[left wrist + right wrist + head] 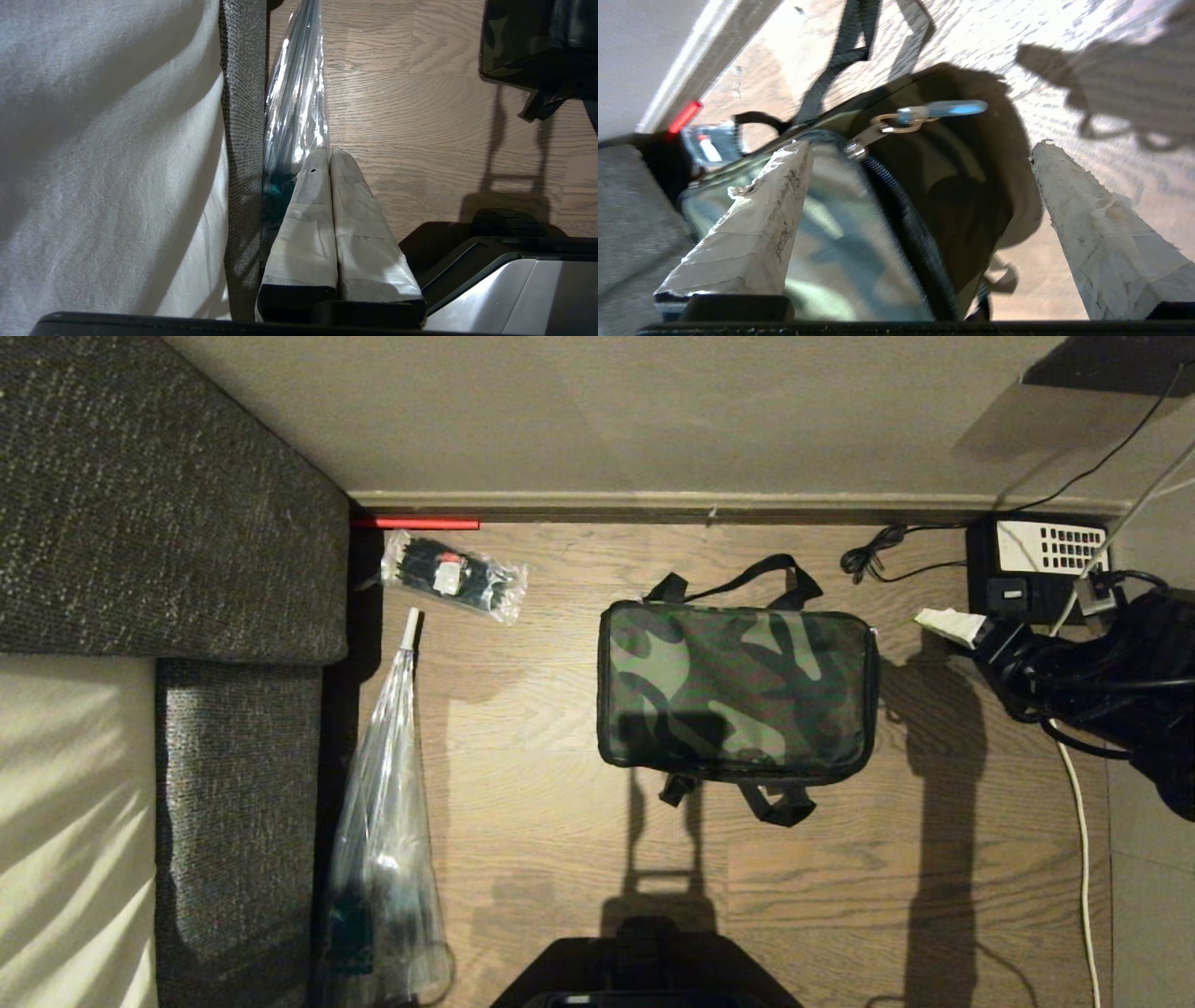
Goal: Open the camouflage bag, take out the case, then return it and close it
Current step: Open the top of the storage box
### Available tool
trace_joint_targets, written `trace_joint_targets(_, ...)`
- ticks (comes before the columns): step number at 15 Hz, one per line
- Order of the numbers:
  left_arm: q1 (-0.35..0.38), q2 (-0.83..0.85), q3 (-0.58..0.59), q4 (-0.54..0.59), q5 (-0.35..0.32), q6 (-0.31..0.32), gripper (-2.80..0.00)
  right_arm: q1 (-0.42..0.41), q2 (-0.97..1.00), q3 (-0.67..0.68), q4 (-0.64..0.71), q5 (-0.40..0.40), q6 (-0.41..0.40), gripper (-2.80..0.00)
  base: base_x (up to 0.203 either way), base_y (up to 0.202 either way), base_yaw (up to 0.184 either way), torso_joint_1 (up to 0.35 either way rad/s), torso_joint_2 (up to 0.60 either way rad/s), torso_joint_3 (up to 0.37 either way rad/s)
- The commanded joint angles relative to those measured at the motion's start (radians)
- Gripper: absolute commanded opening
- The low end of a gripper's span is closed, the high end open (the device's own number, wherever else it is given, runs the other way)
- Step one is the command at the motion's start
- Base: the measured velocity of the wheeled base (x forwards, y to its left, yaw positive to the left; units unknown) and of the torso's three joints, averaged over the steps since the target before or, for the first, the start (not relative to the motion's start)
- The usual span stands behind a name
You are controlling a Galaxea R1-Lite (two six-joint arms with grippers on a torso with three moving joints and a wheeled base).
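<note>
The camouflage bag (738, 691) lies flat and zipped shut on the wooden floor, black straps sticking out at its far and near sides. The case is hidden. My right gripper (962, 630) hovers just off the bag's right end. In the right wrist view it (920, 145) is open, its white-taped fingers (756, 224) spread wide around the bag's corner (952, 186). The metal zip pull (924, 114) lies just beyond the tips, untouched. My left gripper (328, 151) is parked low beside the couch, shut and holding nothing.
A grey couch (168, 523) fills the left side. A clear plastic umbrella (383, 821) and a small clear packet (453, 576) lie beside it. A black telephone (1041, 560) with cables sits at the back right by the wall. My base (644, 971) is at the near edge.
</note>
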Motion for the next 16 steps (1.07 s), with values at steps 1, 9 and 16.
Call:
trace_joint_targets(1,0.000,0.000,0.000,0.000,0.000,0.000,-2.80,0.010,-0.065,0.028,0.057,0.029,0.050,0.00,0.000,0.000,0.000,0.000,0.00,0.000)
trace_joint_targets(9,0.000,0.000,0.000,0.000,0.000,0.000,-2.80,0.127,-0.020,0.013,0.137,0.043,0.096,0.00,0.000,0.000,0.000,0.000,0.00,0.000)
trace_joint_targets(16,0.000,0.000,0.000,0.000,0.002,0.000,-2.80,0.143,0.014,-0.008,0.212,0.067,0.114,0.00,0.000,0.000,0.000,0.000,0.00,0.000)
